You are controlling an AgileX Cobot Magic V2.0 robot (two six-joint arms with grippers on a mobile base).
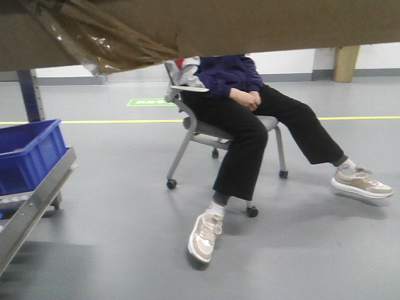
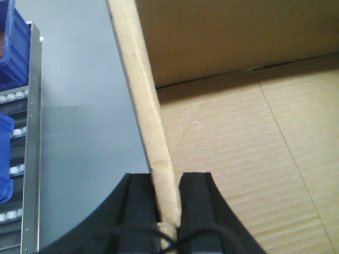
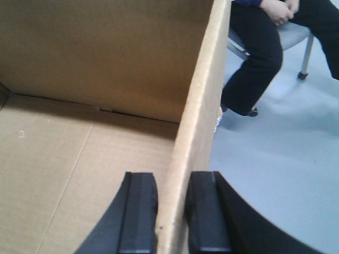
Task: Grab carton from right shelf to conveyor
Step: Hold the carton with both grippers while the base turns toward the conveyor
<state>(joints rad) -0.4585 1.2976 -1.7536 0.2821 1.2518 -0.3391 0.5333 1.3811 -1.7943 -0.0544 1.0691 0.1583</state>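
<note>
Left gripper point(image 2: 168, 203) and right gripper point(image 3: 172, 211), bottom centre, each clamp a carton point(image 1: 262, 25) wall; carry level, squeeze evenly, avoid seated person point(image 1: 250, 125).

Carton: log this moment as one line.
carton aloft | left claw shut on wall | right claw shut on wall | person seated ahead

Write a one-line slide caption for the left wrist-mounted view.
The left gripper clamps the carton's side wall: bare interior on one side; grey floor, steel shelf and blue bins on the other.
</note>
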